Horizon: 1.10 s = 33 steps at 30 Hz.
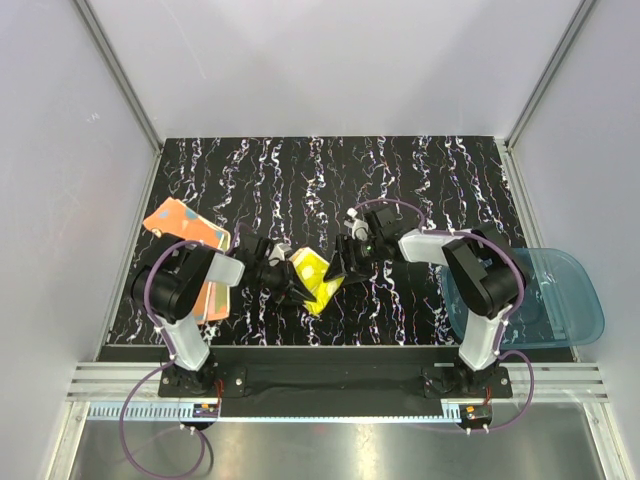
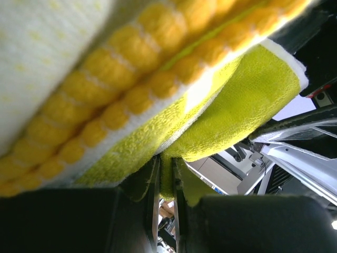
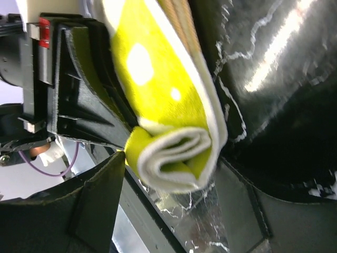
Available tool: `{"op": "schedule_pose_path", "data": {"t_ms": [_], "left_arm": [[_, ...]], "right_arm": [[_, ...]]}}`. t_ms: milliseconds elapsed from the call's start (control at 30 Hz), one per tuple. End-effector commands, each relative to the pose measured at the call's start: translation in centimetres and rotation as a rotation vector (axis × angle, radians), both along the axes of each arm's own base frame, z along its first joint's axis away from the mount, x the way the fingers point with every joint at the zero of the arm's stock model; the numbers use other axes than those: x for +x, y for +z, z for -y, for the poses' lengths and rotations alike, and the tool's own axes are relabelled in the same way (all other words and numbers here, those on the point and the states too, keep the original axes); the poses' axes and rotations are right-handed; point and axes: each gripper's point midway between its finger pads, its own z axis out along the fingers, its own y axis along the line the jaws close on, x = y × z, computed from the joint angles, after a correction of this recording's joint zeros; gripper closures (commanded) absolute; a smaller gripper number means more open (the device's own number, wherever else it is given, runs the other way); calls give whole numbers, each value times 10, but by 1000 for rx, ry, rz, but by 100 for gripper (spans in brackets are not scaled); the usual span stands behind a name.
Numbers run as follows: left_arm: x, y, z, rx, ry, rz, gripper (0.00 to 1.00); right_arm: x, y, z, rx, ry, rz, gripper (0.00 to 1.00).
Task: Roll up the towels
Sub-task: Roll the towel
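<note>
yellow towel (image 2: 231,100) is pinched at mid-table between closed fingers of left gripper (image 1: 290,287); right gripper (image 1: 340,268) is clamped on its rolled end. orange dotted towel (image 1: 185,228) is left flat at far left. no writing is legible.

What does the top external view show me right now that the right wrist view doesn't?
Only the top external view shows the orange towel lying flat beside the left arm, the blue tray at the table's right edge, and both arms converging mid-table. Only the right wrist view shows the yellow towel's end curled into a partial roll, pale edging spiralling inward. Both show the yellow towel between the two sets of jaws, above the black marbled table.
</note>
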Motion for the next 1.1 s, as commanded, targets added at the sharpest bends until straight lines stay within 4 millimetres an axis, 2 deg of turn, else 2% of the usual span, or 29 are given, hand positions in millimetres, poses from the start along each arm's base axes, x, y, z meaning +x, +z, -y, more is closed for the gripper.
{"op": "schedule_pose_path", "data": {"t_ms": [0,200,300,467,567,667,733,767,800,933,1067], "left_arm": [[-11,-30,-16,121,37,-118,100],[-8,-29,-18,121,47,-117,100],[-5,-26,-18,118,56,-108,100],[-3,-25,-20,126,64,-101,94],[-3,-26,-21,140,63,-91,89],[2,-26,-26,191,78,-57,86],[4,-22,-35,263,78,-14,78],[11,-18,-37,277,94,23,73],[11,-12,-41,304,91,45,66],[19,0,-57,431,114,139,55],[26,26,-72,570,116,261,52]], "right_arm": [[-2,-48,12,-118,-20,3,25],[-4,-59,11,-125,-22,-19,31],[-4,-62,11,-134,-26,-26,39],[2,-63,13,-173,-50,-32,57],[6,-65,15,-210,-68,-49,62],[9,-69,19,-257,-85,-73,62],[9,-70,21,-282,-88,-86,62],[10,-70,22,-291,-89,-89,62],[9,-71,24,-306,-88,-99,62],[12,-70,25,-333,-90,-104,62],[14,-65,26,-354,-87,-99,61]]}}
